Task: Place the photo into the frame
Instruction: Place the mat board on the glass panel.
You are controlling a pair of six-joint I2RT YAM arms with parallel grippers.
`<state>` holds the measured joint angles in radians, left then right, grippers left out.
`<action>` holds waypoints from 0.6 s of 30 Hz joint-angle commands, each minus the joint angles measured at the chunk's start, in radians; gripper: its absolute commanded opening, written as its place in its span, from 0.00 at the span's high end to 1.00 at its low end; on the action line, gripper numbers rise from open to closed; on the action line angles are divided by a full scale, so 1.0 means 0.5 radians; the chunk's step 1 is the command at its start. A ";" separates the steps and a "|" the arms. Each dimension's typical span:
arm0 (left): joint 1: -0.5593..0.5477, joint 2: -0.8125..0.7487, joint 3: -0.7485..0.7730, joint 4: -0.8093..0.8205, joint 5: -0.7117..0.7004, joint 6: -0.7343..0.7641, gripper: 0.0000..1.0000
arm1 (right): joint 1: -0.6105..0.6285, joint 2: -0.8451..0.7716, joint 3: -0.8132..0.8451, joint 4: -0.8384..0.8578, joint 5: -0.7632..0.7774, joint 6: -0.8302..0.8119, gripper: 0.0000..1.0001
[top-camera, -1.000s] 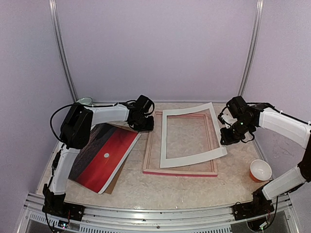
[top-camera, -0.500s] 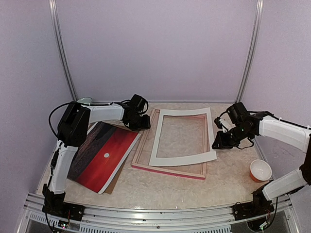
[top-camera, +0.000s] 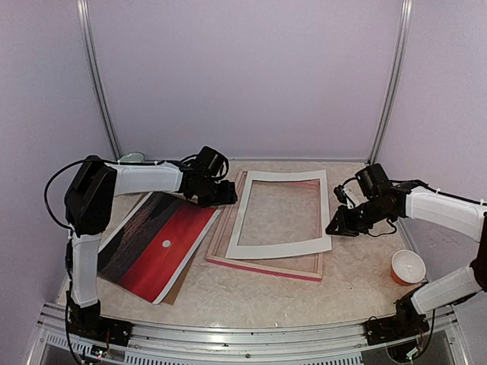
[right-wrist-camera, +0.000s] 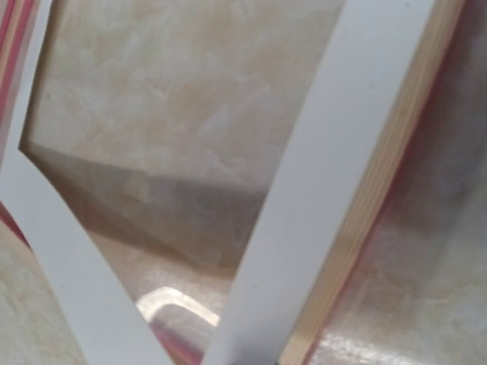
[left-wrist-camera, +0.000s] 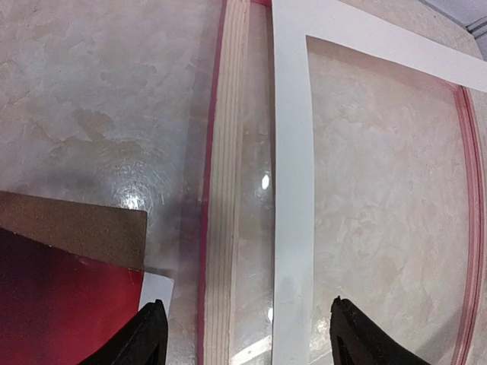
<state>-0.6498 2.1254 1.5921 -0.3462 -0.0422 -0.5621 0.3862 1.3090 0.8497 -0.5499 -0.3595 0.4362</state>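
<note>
The left gripper [left-wrist-camera: 247,318] is held wide open (empty), arm outstretched over the frame [left-wrist-camera: 228,190]; whether the right gripper [top-camera: 336,226] is closed cannot be told.

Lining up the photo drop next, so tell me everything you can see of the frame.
The frame is a large rectangle of narrow rails, pale layered wood facing up, pink along the sides. It lies flat on the table near the middle. Glints suggest a clear pane inside. The white mat board rests skewed on top. The photo lies just left, not touching. The left end effector, open, hangs over its left rail.
</note>
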 commanded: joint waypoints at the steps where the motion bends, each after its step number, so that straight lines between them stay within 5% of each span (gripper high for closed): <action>1: -0.026 -0.124 -0.106 0.067 -0.034 -0.014 0.26 | 0.021 -0.106 -0.022 0.061 -0.095 0.083 0.86; 18: -0.025 -0.303 -0.522 0.204 0.014 -0.035 0.17 | 0.019 -0.145 -0.052 0.152 -0.274 0.214 0.86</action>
<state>-0.6621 2.0254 1.3605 -0.2916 -0.0444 -0.5755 0.3862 1.2598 0.8326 -0.5068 -0.4587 0.5190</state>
